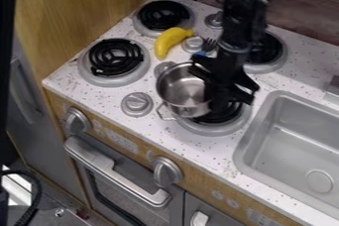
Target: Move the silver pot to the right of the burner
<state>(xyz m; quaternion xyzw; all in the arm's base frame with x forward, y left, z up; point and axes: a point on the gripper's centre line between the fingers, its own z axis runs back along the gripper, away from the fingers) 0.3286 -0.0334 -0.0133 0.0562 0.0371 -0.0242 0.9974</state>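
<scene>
The black gripper [224,84] hangs down over the right side of the silver pot [177,90], covering part of its rim. Upright, the pot overlaps the upper left part of the front right burner [222,125] and extends left of it over the white stovetop. A thin wire handle sticks out at its lower left. The gripper's dark shape and the pot hide part of the black coil.
A yellow banana [169,40] lies to the right of the two left burners, with a dark fork [209,44] to its right. Round knobs, one of them [137,104] left of the pot, stand on the stovetop. The sink [295,145] is at the right.
</scene>
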